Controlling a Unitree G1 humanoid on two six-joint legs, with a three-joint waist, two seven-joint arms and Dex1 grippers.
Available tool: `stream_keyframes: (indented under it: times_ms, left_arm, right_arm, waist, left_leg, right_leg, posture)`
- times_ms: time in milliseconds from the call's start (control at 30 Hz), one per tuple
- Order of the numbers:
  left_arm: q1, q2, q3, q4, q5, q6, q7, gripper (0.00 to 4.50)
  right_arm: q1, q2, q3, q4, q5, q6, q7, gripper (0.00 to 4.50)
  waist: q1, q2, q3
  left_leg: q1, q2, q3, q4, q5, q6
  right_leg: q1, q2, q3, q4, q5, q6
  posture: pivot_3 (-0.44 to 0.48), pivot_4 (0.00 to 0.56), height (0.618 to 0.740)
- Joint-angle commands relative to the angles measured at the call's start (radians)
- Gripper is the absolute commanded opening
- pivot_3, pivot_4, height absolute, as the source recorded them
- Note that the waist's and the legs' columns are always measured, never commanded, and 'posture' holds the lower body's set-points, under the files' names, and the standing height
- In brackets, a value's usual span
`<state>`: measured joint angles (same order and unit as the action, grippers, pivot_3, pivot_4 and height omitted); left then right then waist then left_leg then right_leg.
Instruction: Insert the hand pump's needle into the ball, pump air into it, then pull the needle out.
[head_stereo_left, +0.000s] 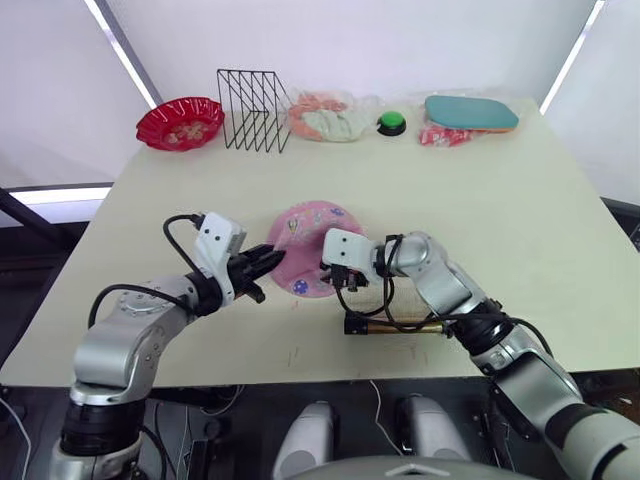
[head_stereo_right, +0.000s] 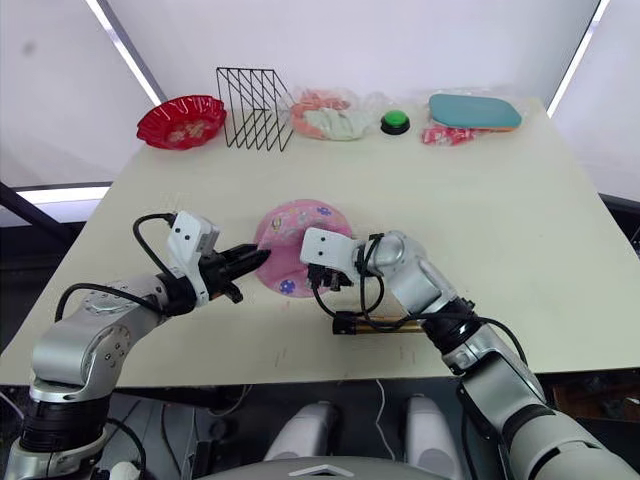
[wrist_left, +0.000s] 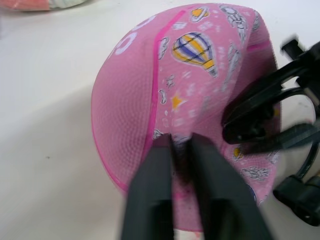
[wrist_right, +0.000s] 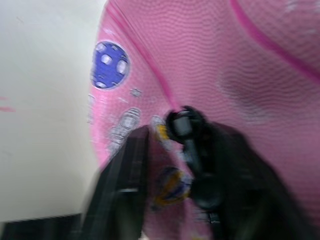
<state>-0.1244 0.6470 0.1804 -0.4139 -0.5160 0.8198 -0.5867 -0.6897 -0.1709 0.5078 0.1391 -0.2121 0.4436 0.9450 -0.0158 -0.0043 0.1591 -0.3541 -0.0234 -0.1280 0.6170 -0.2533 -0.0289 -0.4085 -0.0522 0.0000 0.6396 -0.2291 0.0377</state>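
Left gripper (head_stereo_left: 268, 262) pinches the limp, deflated pink ball's (head_stereo_left: 305, 235) soft rim; right gripper (wrist_right: 170, 150) opens around the hose tip (wrist_right: 182, 125) against it

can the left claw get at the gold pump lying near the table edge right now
Probably not easily. The left claw sits at the ball's near-left rim, while the hand pump lies across the table's front edge beneath the right arm, whose forearm and the black hose cross the straight path.
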Motion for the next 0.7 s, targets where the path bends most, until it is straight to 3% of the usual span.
stream_keyframes:
  times_ms: [33, 100, 333, 467, 533, 700]
  left_arm:
    - [0.017, -0.003, 0.025, -0.029, -0.03, 0.003, -0.004, 2.72]
    - [0.027, -0.009, 0.056, -0.05, -0.061, 0.006, -0.008, 3.51]
    - [0.068, 0.015, 0.187, -0.108, -0.176, 0.023, -0.028, 3.51]
    - [0.145, 0.063, 0.32, -0.128, -0.253, 0.048, -0.068, 3.51]
    - [0.168, 0.08, 0.346, -0.131, -0.275, 0.051, -0.073, 3.51]
    - [0.31, 0.15, 0.467, -0.174, -0.363, 0.078, -0.18, 3.51]
  right_arm:
    - [0.063, -0.042, -0.087, -0.119, 0.052, 0.024, -0.036, 3.4]
    - [0.092, -0.056, -0.124, -0.192, 0.093, 0.049, -0.037, 3.4]
    - [0.189, -0.165, -0.233, -0.429, 0.226, 0.133, -0.015, 3.4]
    - [0.31, -0.195, -0.416, -0.598, 0.392, 0.213, -0.033, 3.4]
    - [0.336, -0.208, -0.444, -0.629, 0.412, 0.221, -0.061, 3.4]
    - [0.461, -0.339, -0.596, -0.686, 0.587, 0.24, 0.04, 3.4]
  waist:
    - [0.002, -0.001, 0.003]
    - [0.002, -0.002, 0.007]
    - [-0.001, -0.009, 0.019]
    - [-0.002, -0.011, 0.021]
    - [-0.002, -0.011, 0.022]
    - [0.001, -0.011, 0.022]
  left_leg:
    - [-0.005, 0.0, -0.002, 0.001, 0.0, 0.0]
    - [-0.011, -0.001, -0.004, 0.001, 0.001, -0.001]
    - [-0.029, -0.001, -0.005, 0.001, 0.004, -0.006]
    - [-0.031, 0.0, -0.005, 0.001, 0.004, -0.006]
    - [-0.031, 0.0, -0.004, 0.0, 0.002, -0.006]
    - [-0.031, 0.0, -0.003, 0.001, 0.001, -0.004]
  right_leg:
    - [-0.004, 0.0, -0.002, 0.0, 0.001, 0.002]
    - [-0.008, 0.0, -0.003, 0.0, 0.003, 0.004]
    - [-0.023, -0.001, -0.005, -0.003, 0.005, 0.001]
    - [-0.025, -0.001, -0.005, -0.004, 0.006, -0.001]
    - [-0.025, -0.001, -0.004, -0.005, 0.005, -0.001]
    - [-0.024, -0.001, -0.003, -0.008, 0.005, -0.001]
  posture:
    - [0.0, 0.15, 0.74]
    - [0.0, 0.15, 0.74]
    - [0.0, 0.15, 0.74]
    - [0.0, 0.15, 0.74]
    - [0.0, 0.15, 0.74]
    - [0.0, 0.15, 0.74]
